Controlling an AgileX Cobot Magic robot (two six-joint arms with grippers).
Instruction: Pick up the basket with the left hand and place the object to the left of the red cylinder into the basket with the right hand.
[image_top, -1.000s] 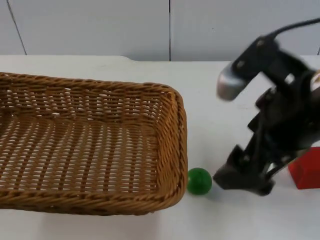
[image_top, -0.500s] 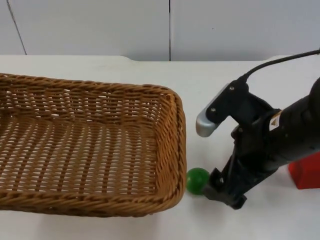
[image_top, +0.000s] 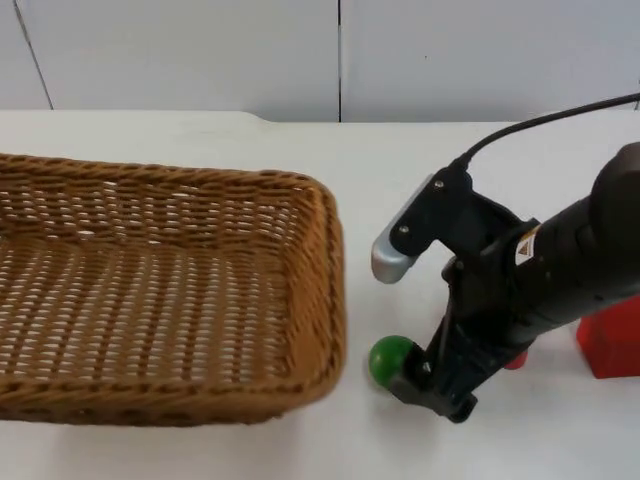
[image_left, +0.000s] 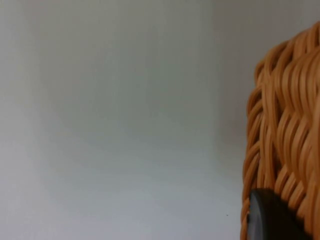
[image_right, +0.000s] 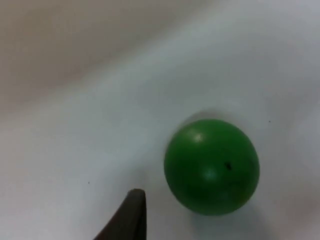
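We see the ball (image_top: 392, 360) on the surface near its front edge, between the basket (image_top: 160, 290) and the red block (image_top: 612, 338), with a smaller red piece (image_top: 516, 359) peeking from behind the right arm. The ball looks light, hard, smooth and prone to rolling, so we would pinch it across its widest part, square on. Our right gripper (image_top: 425, 385) is down just beside it; in the right wrist view one fingertip (image_right: 131, 215) sits beside the ball (image_right: 212, 166), so its fingers look spread and not yet pinching. Our left gripper (image_left: 272, 217) grips the basket's woven rim (image_left: 285, 140), fingers pinching it. Against the earlier frames, the basket has shifted away from the ball, opening a gap, and the right gripper has dropped closer to it.
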